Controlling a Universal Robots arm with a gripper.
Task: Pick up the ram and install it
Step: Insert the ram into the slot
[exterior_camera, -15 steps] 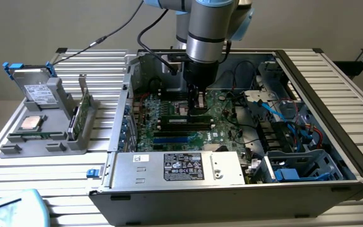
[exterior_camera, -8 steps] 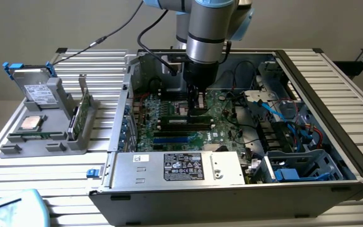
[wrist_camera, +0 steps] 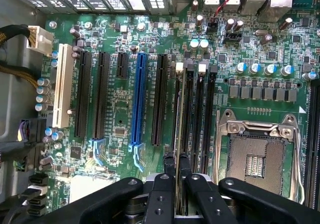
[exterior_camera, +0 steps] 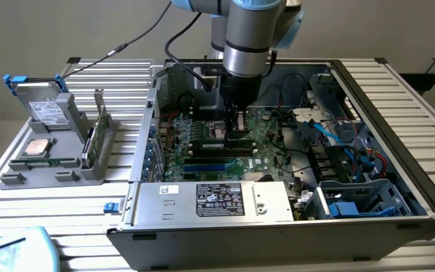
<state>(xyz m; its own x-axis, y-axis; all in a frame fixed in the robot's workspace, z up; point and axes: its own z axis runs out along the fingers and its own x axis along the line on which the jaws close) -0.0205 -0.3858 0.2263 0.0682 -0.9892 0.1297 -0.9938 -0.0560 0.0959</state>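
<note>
- The gripper (exterior_camera: 237, 129) is seen low inside the open computer case (exterior_camera: 278, 243), just over the motherboard (wrist_camera: 120, 104)
- The ram (wrist_camera: 178, 129) is clamped edge-on between narrowly set jaws
- It is lined up along the memory slots (wrist_camera: 205, 114), beside the processor socket (wrist_camera: 257, 156); whether it is seated cannot be told

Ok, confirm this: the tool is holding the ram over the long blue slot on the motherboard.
Wrong slot. The tool holds the ram over the black memory slots beside the empty processor socket, not the long blue slot on the motherboard. The wrist view shows it.
</note>
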